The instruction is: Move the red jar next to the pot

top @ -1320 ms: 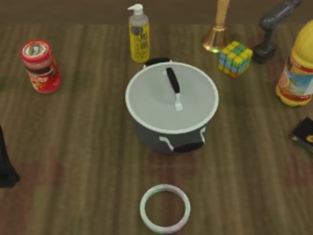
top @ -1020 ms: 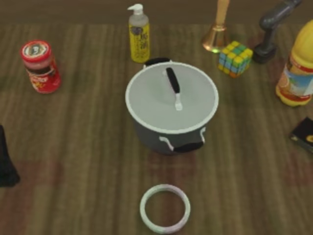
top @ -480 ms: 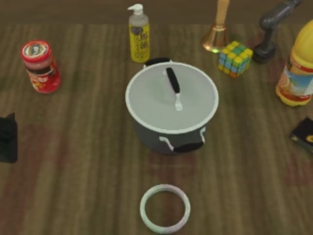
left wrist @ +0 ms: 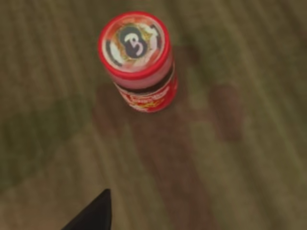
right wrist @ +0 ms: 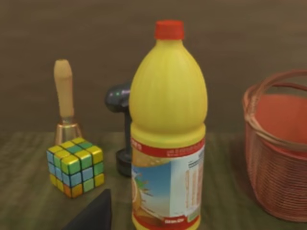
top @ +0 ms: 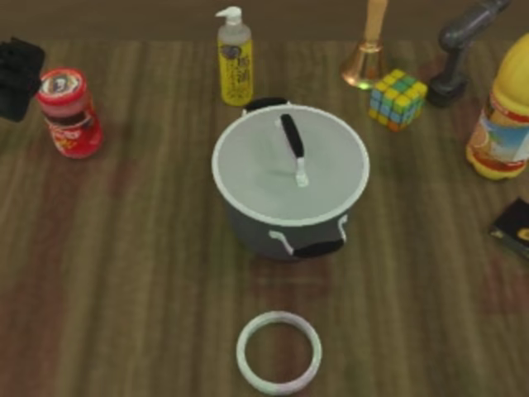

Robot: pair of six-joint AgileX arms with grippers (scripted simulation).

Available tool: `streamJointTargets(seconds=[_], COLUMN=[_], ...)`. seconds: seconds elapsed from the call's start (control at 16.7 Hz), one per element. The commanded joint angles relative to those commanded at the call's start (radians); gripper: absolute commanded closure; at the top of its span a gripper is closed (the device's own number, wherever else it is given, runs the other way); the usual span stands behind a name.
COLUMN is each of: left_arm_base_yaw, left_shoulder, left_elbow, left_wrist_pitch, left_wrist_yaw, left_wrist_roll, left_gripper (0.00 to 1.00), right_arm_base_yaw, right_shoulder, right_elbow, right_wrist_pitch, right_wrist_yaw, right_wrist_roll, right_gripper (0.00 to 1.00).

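The red jar (top: 69, 112) stands upright at the back left of the table, its lid's round white-and-dark label facing up. In the left wrist view the red jar (left wrist: 139, 60) sits ahead of one dark finger (left wrist: 93, 215), with bare table between them. My left gripper (top: 18, 66) hovers just left of the jar's top, open and holding nothing. The pot (top: 289, 178), dark grey with a pale lid, stands mid-table, well right of the jar. My right gripper (top: 512, 225) is parked at the right edge, open.
A yellow pump bottle (top: 235, 58) stands behind the pot. At the back right are a bell (top: 368, 50), a colour cube (top: 397, 99), a dark grey tool (top: 459, 50) and an orange juice bottle (top: 502, 116). A white ring (top: 278, 351) lies in front. A red basket (right wrist: 280, 143) is beside the juice bottle.
My left gripper has travelled from the table's left edge, level with the pot's front, toward the back, and now sits beside the red jar. Nothing else moved.
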Motion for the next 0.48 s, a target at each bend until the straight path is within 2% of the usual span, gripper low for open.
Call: streamJointTargets(seconds=[0.48], left_arm_base_yaw=[0.017], left_shoulder=[0.73], left_elbow=[0.827], left_wrist_pitch=[-0.382], left_wrist_yaw=[0.017], left_wrist_roll=[0.217], left_gripper=[0.0], right_arm_base_yaw=[0.0], right_shoulder=[0.0], right_elbow=[0.0], right_wrist_pitch=[0.0], right_wrist_yaw=[0.0], right_wrist_roll=[0.0], right_gripper=[0.0])
